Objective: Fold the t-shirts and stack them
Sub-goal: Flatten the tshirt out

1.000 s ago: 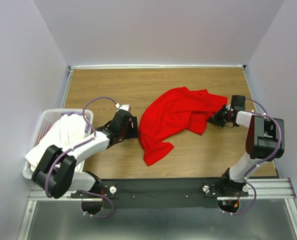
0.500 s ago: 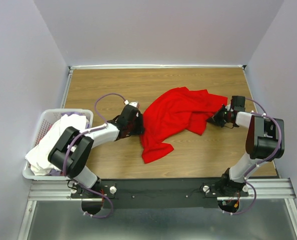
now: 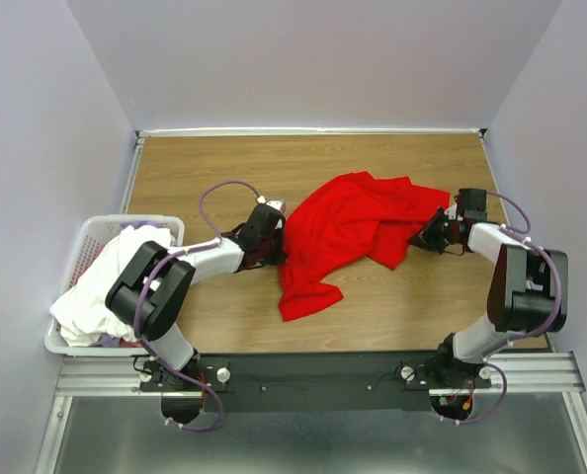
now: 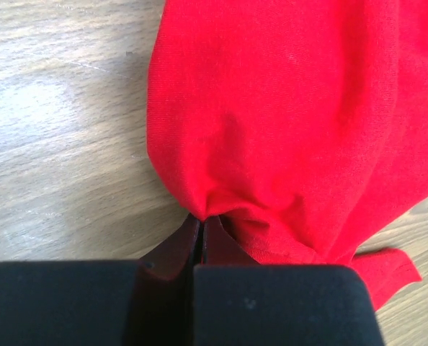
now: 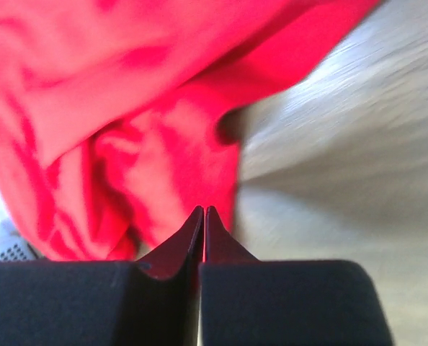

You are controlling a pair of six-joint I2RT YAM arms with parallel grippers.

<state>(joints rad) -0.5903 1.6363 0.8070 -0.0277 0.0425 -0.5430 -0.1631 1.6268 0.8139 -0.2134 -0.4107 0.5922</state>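
Note:
A plain red t-shirt [image 3: 348, 227] lies crumpled in the middle of the wooden table. My left gripper [image 3: 278, 249] is at its left edge and shut on a pinch of the red t-shirt [image 4: 286, 108], which bunches right at the tips [image 4: 202, 216]. My right gripper [image 3: 431, 235] is at the shirt's right edge. Its jaws [image 5: 204, 209] are together but for a hairline slit, and I see no cloth pinched between the tips; the red t-shirt [image 5: 127, 108] lies just beyond them, blurred. White t-shirts [image 3: 101, 286] are heaped in the basket at the left.
The white plastic laundry basket [image 3: 80, 247] stands at the table's left edge, beside the left arm. Bare wooden table [image 3: 205, 168] stretches behind the shirt, with walls on three sides. The arms' mounting rail [image 3: 313, 370] runs along the near edge.
The left arm reached right to the shirt's left edge and its gripper closed on the cloth. The right gripper stayed at the right edge.

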